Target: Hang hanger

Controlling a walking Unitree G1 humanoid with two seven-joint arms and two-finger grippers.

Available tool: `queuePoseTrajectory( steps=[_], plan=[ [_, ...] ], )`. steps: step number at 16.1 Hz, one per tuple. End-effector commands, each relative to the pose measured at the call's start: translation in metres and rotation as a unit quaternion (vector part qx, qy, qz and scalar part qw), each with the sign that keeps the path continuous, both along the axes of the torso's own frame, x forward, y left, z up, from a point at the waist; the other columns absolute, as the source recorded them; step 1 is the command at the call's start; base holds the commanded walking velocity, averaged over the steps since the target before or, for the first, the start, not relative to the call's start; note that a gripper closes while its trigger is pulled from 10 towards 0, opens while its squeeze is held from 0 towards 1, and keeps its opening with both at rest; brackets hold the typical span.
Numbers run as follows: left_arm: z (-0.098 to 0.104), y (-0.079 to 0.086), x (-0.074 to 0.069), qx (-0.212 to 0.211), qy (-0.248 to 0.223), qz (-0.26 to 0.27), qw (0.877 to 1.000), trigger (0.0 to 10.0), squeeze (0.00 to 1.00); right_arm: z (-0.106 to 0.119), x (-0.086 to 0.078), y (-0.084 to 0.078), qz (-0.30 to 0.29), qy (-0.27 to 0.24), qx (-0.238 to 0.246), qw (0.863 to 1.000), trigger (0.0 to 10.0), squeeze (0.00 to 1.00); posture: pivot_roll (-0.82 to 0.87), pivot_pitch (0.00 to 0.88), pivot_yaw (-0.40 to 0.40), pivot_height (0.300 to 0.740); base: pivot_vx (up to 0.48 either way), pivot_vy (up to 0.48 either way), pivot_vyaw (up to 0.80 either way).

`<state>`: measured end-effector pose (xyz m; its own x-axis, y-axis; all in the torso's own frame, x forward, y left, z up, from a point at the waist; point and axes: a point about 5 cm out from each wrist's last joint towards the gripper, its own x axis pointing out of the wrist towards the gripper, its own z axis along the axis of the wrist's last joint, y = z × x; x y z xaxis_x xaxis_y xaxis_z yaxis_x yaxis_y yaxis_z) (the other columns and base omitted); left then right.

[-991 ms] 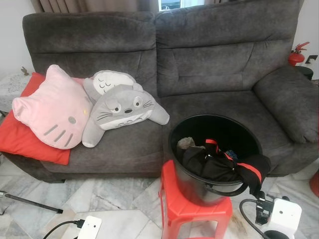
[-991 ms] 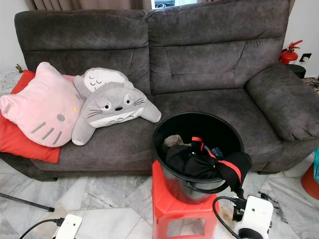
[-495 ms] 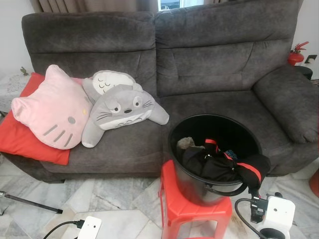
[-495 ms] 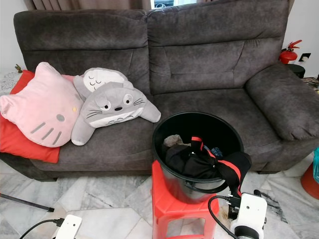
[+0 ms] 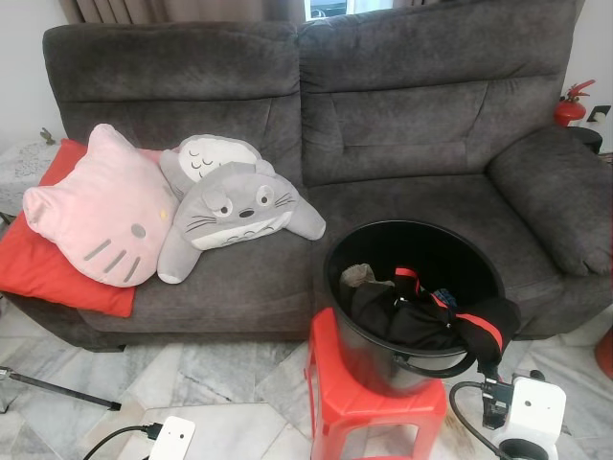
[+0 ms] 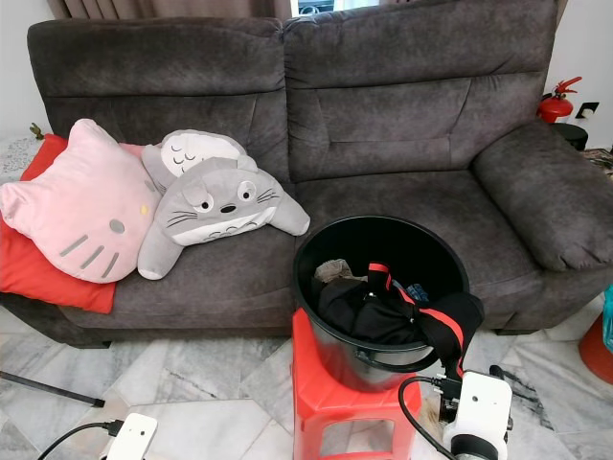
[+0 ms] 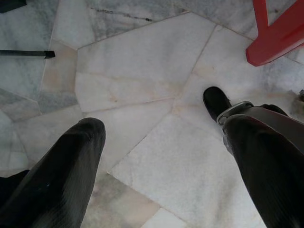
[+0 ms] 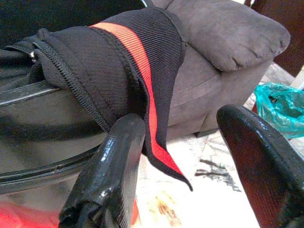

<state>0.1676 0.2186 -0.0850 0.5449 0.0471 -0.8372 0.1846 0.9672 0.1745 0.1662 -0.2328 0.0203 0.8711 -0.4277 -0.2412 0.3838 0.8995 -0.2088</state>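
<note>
A black bucket (image 5: 335,259) stands on a red plastic stool (image 5: 330,383) in front of a grey sofa (image 5: 402,125). A black garment with red stripes (image 5: 412,321) fills it and droops over the rim on the right. My right gripper (image 8: 183,128) is open low beside the bucket, and the garment's hanging red-striped flap (image 8: 118,57) lies just ahead of its fingers. The right arm's white wrist (image 5: 530,412) sits at the bottom right, close to the stool. My left gripper (image 7: 152,114) is open, pointing down at the marble floor.
On the sofa's left lie a pink cat cushion (image 5: 101,206), a grey plush (image 5: 235,206) and a red cushion (image 5: 38,259). A black rod (image 5: 57,388) lies on the floor at left. A teal bag (image 8: 275,102) sits by the sofa's right arm, a fire extinguisher (image 5: 572,103) behind it.
My right wrist has shifted a little to the left, closer to the stool and bucket. The left arm and the bucket's contents look the same.
</note>
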Motion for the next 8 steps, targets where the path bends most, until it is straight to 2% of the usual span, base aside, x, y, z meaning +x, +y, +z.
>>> queuePoseTrajectory(
  steps=[1, 8],
  plan=[
    [-0.0003, 0.0034, -0.0023, 0.009, 0.003, -0.005, 1.000, 10.0, 0.00, 0.0001, 0.0005, -0.0018, -0.006, 0.004, -0.008, 1.000, 10.0, 0.00, -0.21, 0.000, 0.087, 0.740, 0.000, 0.000, 0.00],
    [-0.0002, 0.0020, -0.0014, 0.007, 0.002, -0.007, 1.000, 10.0, 0.00, 0.0006, 0.0009, -0.0040, -0.014, 0.001, -0.015, 1.000, 10.0, 0.00, -0.21, 0.000, 0.087, 0.740, 0.000, 0.000, 0.00]
  ],
)
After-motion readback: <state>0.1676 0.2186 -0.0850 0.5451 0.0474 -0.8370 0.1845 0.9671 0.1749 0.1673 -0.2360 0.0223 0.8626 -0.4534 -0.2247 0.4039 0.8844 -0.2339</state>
